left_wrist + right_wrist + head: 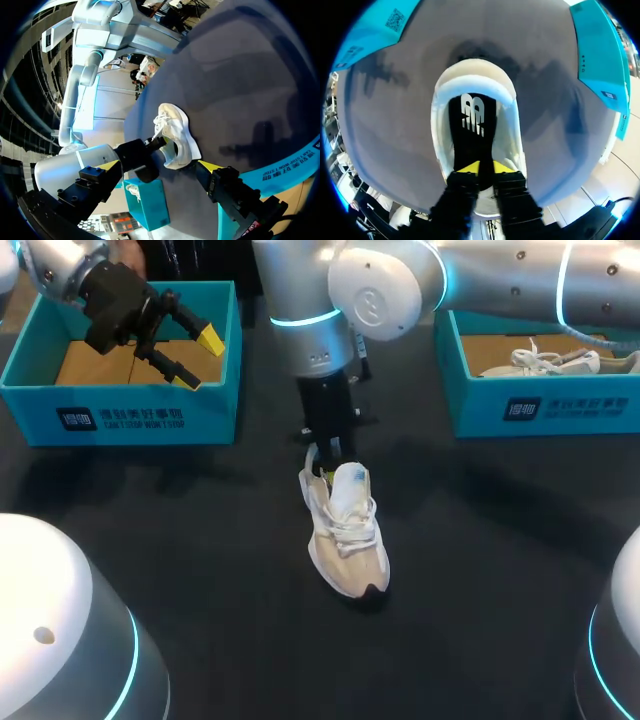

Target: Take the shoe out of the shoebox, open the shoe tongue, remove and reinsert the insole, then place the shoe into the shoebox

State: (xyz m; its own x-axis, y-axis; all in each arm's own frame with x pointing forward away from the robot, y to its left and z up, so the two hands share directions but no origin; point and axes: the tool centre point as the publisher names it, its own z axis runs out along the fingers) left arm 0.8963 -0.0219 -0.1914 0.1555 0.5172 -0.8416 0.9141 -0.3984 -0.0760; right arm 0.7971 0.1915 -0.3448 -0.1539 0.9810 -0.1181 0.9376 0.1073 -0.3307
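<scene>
Shoe (347,535) upright, right end effector (486,167) at its heel opening, grasp indiscernible.

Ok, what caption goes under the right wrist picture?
Yellow-tipped hand at the black insole inside a white mesh sneaker.

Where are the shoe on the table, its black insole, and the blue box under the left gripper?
shoe (345,525): head view, on its laces.
insole (471,132): right wrist view, on its black middle.
blue box (120,420): head view, on its front wall.
</scene>
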